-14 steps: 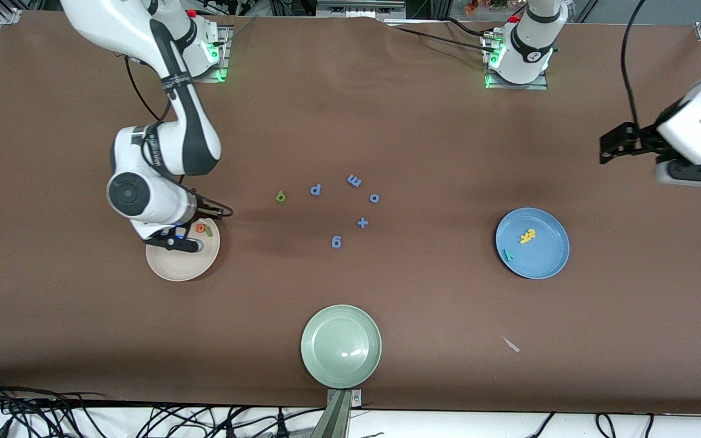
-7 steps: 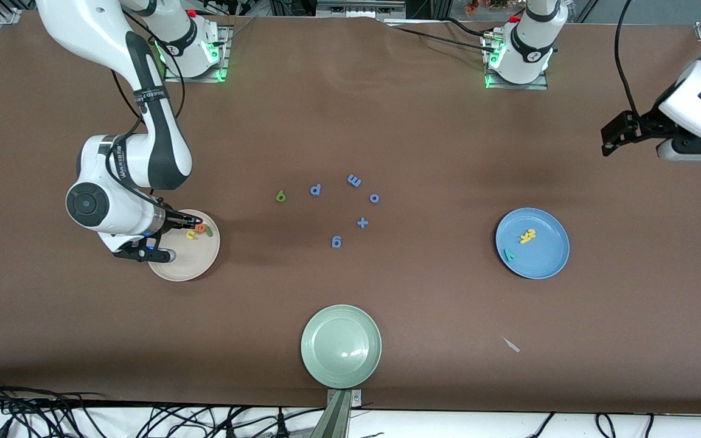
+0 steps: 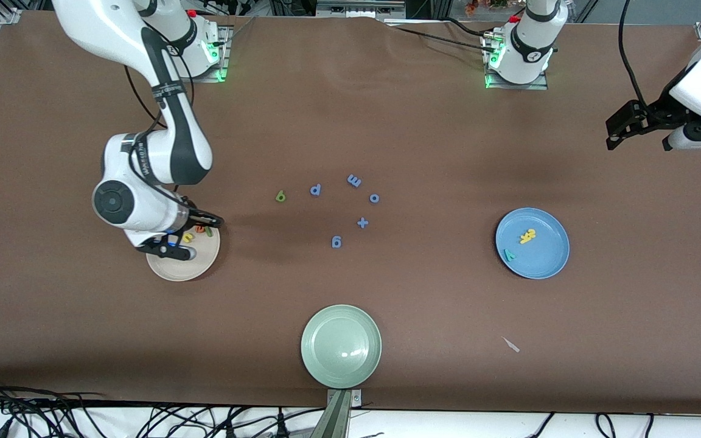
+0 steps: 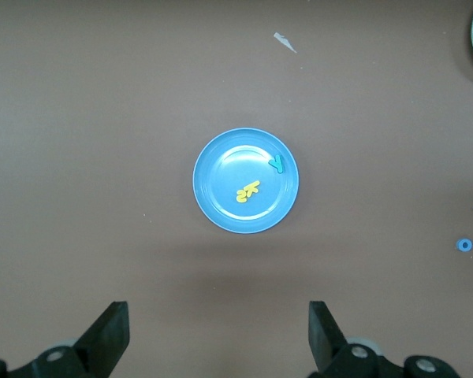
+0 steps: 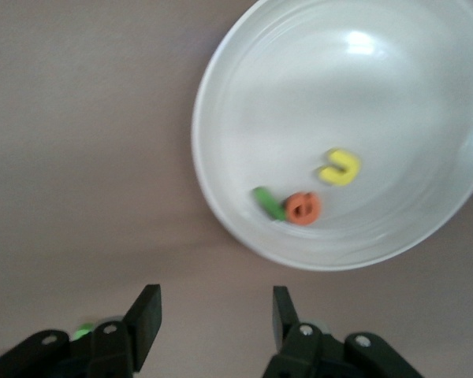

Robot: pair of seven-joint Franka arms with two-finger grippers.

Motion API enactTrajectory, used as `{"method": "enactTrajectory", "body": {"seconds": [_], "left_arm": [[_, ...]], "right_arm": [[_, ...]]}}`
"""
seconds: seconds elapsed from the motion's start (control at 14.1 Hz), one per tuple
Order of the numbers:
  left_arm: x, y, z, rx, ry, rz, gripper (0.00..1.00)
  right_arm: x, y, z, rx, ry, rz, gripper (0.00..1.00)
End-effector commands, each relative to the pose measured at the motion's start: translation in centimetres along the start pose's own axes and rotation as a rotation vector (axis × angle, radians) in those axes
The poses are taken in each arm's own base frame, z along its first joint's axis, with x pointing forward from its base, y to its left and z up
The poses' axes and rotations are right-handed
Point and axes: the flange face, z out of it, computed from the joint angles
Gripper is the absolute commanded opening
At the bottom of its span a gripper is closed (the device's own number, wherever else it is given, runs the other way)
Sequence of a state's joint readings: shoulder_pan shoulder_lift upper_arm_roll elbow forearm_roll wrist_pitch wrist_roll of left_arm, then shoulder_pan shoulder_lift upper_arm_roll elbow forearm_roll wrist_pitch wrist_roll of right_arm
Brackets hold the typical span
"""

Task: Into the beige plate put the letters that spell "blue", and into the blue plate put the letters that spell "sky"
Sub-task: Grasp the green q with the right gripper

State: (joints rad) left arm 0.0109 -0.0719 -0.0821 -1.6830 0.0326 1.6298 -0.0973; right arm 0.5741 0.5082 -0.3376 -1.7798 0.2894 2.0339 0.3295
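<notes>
On the beige plate toward the right arm's end of the counter lie the yellow u, orange e and olive-green l; over the plate's rim hangs the right pincer, fingers apart and empty. Alone on the counter sits the green b, likely light, soft and squashy, best pinched across its stem, which runs roughly toward the robots' bases. Yellow s and k and the teal y rest in the blue plate. Above bare counter the left pincer waits, spread wide.
</notes>
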Motion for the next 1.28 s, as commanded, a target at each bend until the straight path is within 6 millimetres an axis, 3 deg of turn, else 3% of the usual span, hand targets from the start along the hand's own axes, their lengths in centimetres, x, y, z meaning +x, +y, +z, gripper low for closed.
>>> {"method": "enactTrajectory", "body": {"seconds": [0.0,0.07,0.5,1.21], "left_arm": [[0.2,0.4,-0.2,-0.03,-0.021,-0.069,1.0],[0.1,0.4,0.1,-0.029,-0.026,-0.07,1.0],[0.2,0.6,-0.4,-0.031,-0.028,-0.075,1.0],[-0.2,1.6,-0.4,-0.046,-0.047,-0.061,1.0]], "right_arm": [[-2.9,-4.8,1.3,0.002,-0.001,0.09,0.66],[-4.2,-6.6,2.0,-0.002,0.012,0.106,0.66],[-10.0,-11.7,8.0,0.037,0.085,0.158,0.67],[-12.4,-10.7,12.8,0.027,0.132,0.141,0.67]]}}
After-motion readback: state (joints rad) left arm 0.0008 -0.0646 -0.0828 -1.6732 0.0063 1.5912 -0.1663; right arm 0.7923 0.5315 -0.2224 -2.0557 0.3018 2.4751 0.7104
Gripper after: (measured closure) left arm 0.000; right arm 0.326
